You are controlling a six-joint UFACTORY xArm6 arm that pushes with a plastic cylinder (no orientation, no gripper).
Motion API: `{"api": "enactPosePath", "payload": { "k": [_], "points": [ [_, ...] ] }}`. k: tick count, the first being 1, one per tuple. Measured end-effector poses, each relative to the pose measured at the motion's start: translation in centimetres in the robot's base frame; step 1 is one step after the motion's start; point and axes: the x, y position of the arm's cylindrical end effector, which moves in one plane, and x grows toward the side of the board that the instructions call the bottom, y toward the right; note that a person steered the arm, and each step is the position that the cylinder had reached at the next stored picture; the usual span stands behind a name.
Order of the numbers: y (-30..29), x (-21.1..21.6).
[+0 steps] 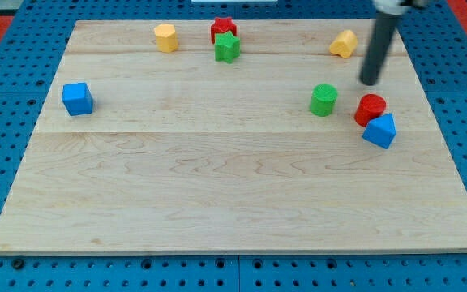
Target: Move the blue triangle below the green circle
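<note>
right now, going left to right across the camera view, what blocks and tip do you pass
blue cube → yellow hexagon → green circle → yellow block → my tip, just above the red circle → blue triangle. The red star and green star overlap, so I leave them out.

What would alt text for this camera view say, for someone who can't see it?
A dark rod's tip rests on a wooden board, just above a red cylinder touching a blue triangle, with a green circle to their left. Five more blocks sit farther off.
</note>
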Motion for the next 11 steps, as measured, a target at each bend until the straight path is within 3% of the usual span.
{"api": "enactPosePath", "payload": {
  "k": [2,6,7,9,11],
  "points": [
    [2.1,8.4],
    [1.8,8.9],
    [-0.2,10.8],
    [-7.7,8.1],
    [-10.9,7.3]
  ]
}}
